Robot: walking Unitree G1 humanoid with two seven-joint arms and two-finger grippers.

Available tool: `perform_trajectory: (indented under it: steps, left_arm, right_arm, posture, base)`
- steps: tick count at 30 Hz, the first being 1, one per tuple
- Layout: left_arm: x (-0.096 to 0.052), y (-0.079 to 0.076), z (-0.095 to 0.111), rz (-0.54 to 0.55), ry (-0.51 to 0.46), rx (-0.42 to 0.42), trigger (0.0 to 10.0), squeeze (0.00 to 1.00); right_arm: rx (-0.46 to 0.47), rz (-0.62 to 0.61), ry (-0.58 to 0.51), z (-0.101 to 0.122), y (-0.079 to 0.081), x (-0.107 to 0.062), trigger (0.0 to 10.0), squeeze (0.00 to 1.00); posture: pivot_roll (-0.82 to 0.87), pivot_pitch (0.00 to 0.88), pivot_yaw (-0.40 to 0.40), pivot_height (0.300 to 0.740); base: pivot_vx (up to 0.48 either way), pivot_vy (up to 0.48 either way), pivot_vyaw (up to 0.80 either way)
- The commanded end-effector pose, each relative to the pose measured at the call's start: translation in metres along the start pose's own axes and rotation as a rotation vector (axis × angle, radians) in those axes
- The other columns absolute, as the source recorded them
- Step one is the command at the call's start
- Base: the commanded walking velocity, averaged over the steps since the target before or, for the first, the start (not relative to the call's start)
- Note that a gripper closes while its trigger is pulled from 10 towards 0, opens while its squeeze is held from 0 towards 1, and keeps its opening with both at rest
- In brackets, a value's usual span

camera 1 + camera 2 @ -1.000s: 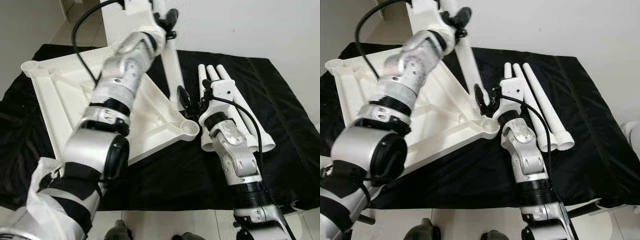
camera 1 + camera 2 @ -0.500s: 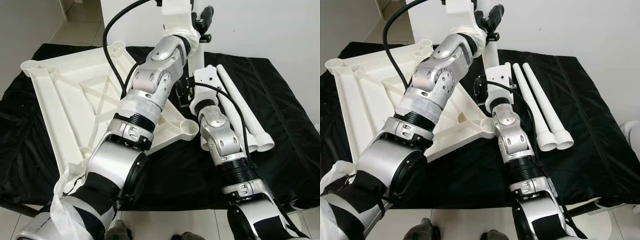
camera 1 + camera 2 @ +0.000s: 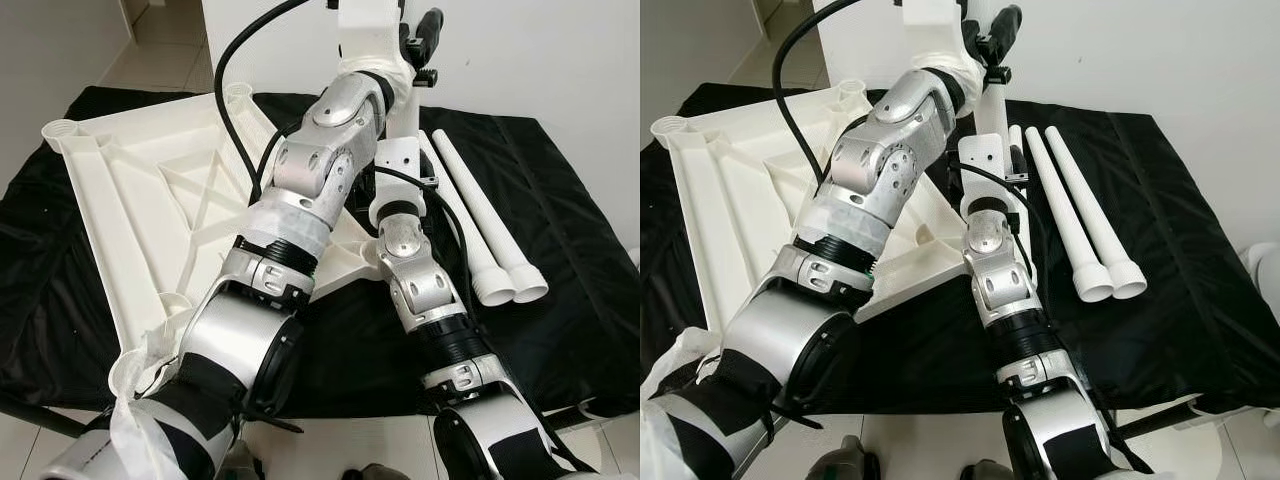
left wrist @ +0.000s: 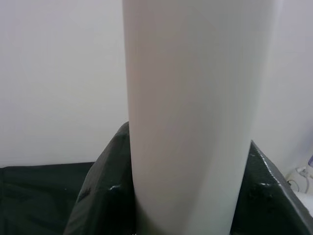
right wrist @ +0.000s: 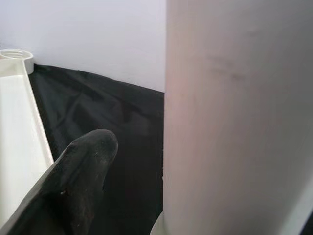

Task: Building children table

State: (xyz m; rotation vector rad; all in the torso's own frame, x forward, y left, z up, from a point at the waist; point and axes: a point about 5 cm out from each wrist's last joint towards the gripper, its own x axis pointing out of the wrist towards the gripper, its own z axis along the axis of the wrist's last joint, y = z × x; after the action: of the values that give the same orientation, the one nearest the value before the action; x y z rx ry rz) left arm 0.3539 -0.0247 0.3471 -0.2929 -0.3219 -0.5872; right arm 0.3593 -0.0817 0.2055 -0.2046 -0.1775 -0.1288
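Tabletop, white and ribbed, lies upside down on the black cloth, its corner sockets facing up, and we take it as our landmark. At its near right corner we hold one white leg upright: our left gripper pinches the leg high up, black fingers pressed against both its sides in the wrist view, while our right gripper sits lower on the same leg, just above the tabletop. One dark finger of the right gripper stands apart from the leg in its wrist view, so we cannot tell whether that gripper is closed on it. Three more legs lie side by side on the cloth, to the right of the tabletop. We judge the step to be seating this leg into the corner socket, which our arms hide; next we would need to keep the leg plumb and turn it to screw it in.
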Motion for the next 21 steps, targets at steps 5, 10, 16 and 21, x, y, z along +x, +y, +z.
perform_trajectory:
  steps: [5,10,16,21]
  left_arm:
    - [-0.001,-0.012,0.001,-0.041,0.006,-0.008,10.0,0.00]
    - [-0.001,-0.014,0.000,-0.047,0.012,-0.008,10.0,0.00]
    - [-0.002,-0.015,-0.001,-0.050,0.017,-0.005,10.0,0.00]
    - [-0.002,-0.014,-0.002,-0.047,0.021,-0.003,10.0,0.00]
  right_arm:
    - [-0.003,-0.022,-0.055,0.012,0.003,0.003,10.0,0.00]
    - [0.000,-0.035,-0.084,0.018,0.002,0.004,10.0,0.00]
    - [-0.013,-0.039,-0.099,0.019,0.002,0.004,10.0,0.00]
    - [0.008,-0.033,-0.101,0.020,0.003,0.003,10.0,0.00]
  posture:
    - [0.04,0.000,-0.058,0.740]
    - [0.04,0.000,-0.056,0.740]
    - [0.04,0.000,-0.055,0.740]
    - [0.04,0.000,-0.055,0.740]
  base:
    - [0.000,0.000,0.00]
    - [0.000,0.000,0.00]
    - [0.000,0.000,0.00]
    - [0.000,0.000,0.00]
